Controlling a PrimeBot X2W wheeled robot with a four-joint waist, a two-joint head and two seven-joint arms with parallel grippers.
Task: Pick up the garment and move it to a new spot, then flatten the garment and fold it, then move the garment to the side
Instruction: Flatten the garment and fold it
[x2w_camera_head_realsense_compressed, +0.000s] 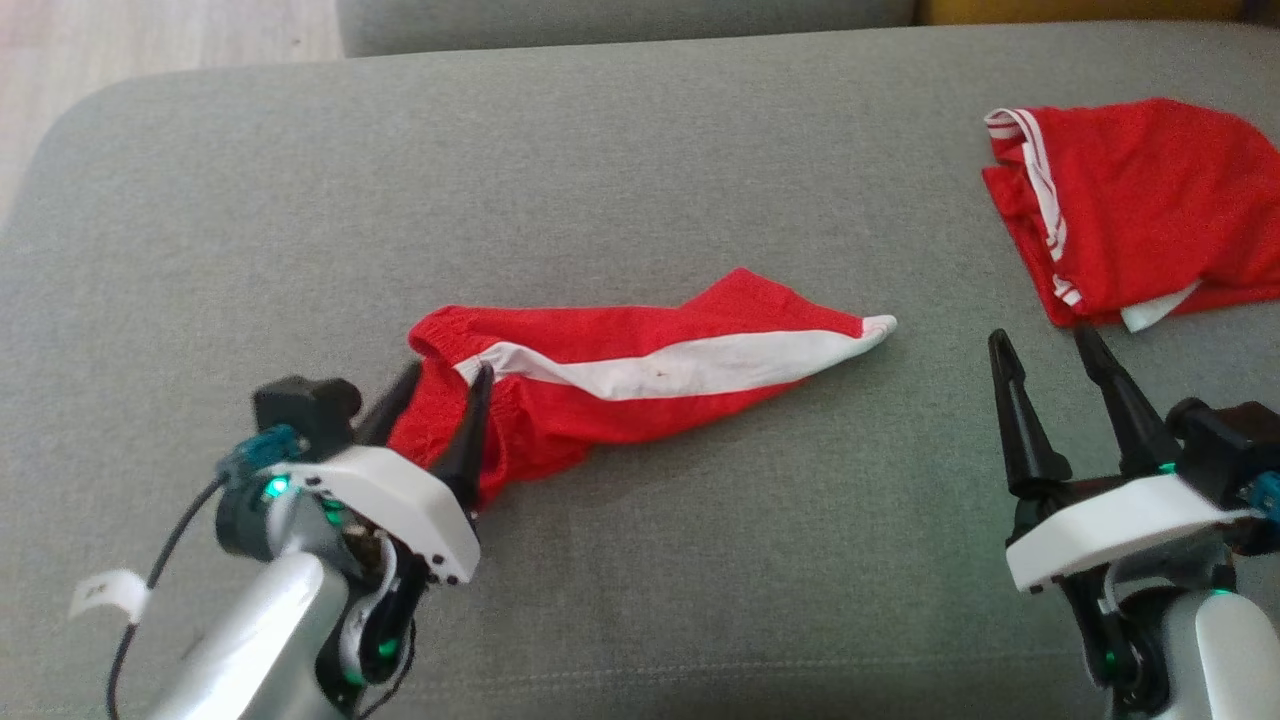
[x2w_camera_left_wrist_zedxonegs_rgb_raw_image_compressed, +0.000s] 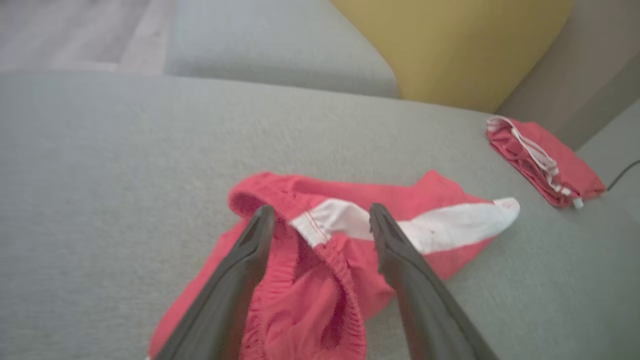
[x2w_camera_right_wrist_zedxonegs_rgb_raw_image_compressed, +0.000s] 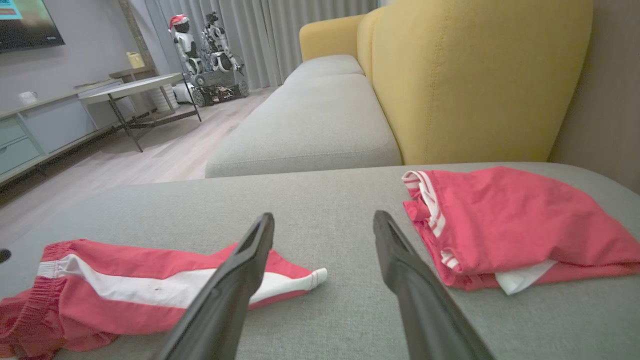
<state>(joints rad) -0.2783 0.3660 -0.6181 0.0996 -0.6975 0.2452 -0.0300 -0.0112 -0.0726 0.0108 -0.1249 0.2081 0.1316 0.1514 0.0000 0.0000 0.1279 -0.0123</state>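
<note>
- Grey sofa cushion (x2w_camera_head_realsense_compressed: 640, 150); yellow backrest (x2w_camera_right_wrist_zedxonegs_rgb_raw_image_compressed: 475, 75); wooden floor (x2w_camera_right_wrist_zedxonegs_rgb_raw_image_compressed: 150, 155) beyond
- Waistband of red garment (x2w_camera_head_realsense_compressed: 640, 370) under left pincer (x2w_camera_head_realsense_compressed: 450, 370), jaws wide; right pincer (x2w_camera_head_realsense_compressed: 1042, 338) wide, well apart

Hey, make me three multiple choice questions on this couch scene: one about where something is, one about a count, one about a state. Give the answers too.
1. Where on the grey cushion does the folded red garment lie?
A) far right
B) far left
C) front middle

2. How many red garments lie on the cushion?
A) one
B) two
C) four

3. How do the left arm's jaws stand at the striped shorts?
A) shut on cloth
B) open
C) shut, empty

Answers:
1 A: it lies by the head view's right edge, apart from the shorts.
2 B: the shorts and the folded piece.
3 B: the two fingers stand wide apart, with red cloth showing between them.
</note>
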